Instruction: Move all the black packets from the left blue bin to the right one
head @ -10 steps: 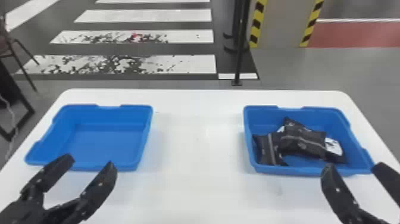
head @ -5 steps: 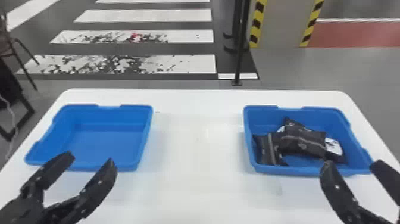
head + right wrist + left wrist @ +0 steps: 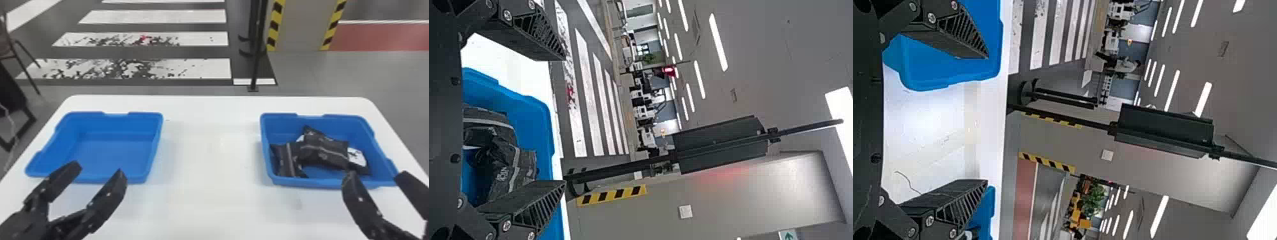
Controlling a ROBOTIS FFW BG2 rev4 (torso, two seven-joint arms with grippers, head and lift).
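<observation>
At far left of my head view, the left gripper (image 3: 97, 188) stands at the near edge of the left blue bin (image 3: 108, 153), its fingers apart with nothing between them. That bin is empty inside and rests on the white table (image 3: 210, 191). At right I find the black packets (image 3: 322, 150) heaped, overlapping, inside the right blue bin (image 3: 303, 182). By that bin's near right corner, the right gripper (image 3: 375, 182) also has its fingers apart, with nothing held between them.
</observation>
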